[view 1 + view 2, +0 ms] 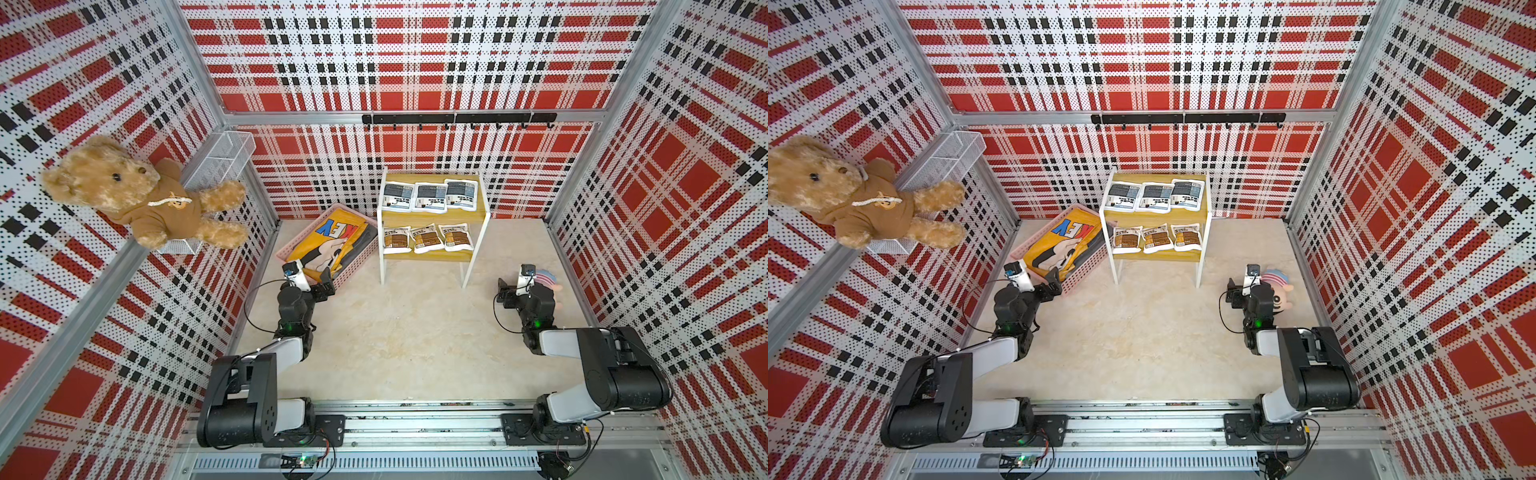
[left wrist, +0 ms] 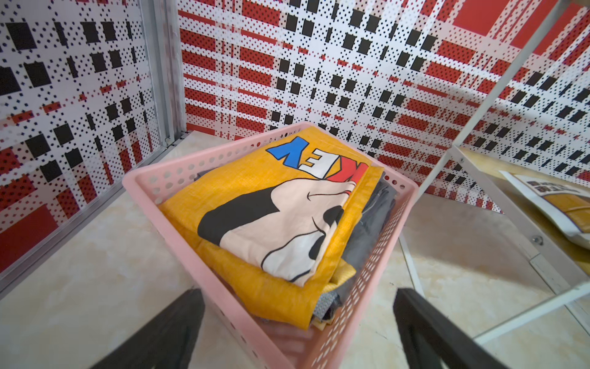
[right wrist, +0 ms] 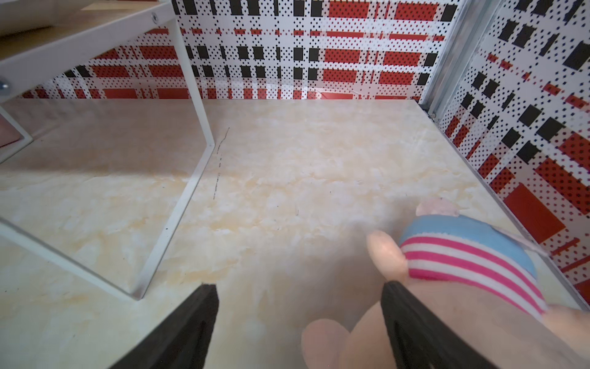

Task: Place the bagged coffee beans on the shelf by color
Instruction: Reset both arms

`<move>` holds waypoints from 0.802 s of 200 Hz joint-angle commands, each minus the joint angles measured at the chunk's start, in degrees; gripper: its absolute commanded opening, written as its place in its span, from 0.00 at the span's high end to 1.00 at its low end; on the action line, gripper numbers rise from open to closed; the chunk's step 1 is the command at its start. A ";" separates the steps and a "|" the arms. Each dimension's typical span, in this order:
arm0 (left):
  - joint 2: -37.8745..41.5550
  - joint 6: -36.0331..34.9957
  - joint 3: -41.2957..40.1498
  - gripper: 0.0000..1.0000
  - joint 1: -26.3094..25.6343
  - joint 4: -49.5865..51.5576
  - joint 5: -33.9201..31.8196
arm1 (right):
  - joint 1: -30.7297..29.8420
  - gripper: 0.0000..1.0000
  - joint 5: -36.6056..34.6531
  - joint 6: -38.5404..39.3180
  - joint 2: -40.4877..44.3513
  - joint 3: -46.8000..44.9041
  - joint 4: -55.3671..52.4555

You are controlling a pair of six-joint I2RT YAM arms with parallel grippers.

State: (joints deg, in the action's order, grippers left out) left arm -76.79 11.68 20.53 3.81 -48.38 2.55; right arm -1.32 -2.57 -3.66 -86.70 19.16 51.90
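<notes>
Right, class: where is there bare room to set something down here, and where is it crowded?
Bare: beige marbled tabletop in front of the yellow two-tier shelf, and to its right. Crowded: both boards, three white coffee pouches each; pink slatted basket, full.

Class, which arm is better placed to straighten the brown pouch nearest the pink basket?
Left: the left gripper is by the pink basket, near that pouch; the right gripper, across the shelf.

A pink basket (image 2: 204, 156) sits in front of the left end effector (image 2: 297, 295), with a yellow shirt (image 2: 255, 191) inside. A soft toy (image 3: 472, 255) in a striped hat lies just beside the right end effector (image 3: 300, 286). A teddy bear (image 1: 137, 191) sits far from both.
</notes>
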 commanded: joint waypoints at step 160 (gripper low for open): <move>-12.89 -9.42 -7.87 0.01 -3.64 -28.66 -11.93 | 0.53 0.00 1.26 1.00 -1.82 -1.25 9.05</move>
State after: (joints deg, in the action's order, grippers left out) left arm -89.69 2.09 11.60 0.30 -74.59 -7.94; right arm -1.28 -1.23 -2.59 -88.14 17.23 60.55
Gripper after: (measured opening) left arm 0.990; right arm 0.997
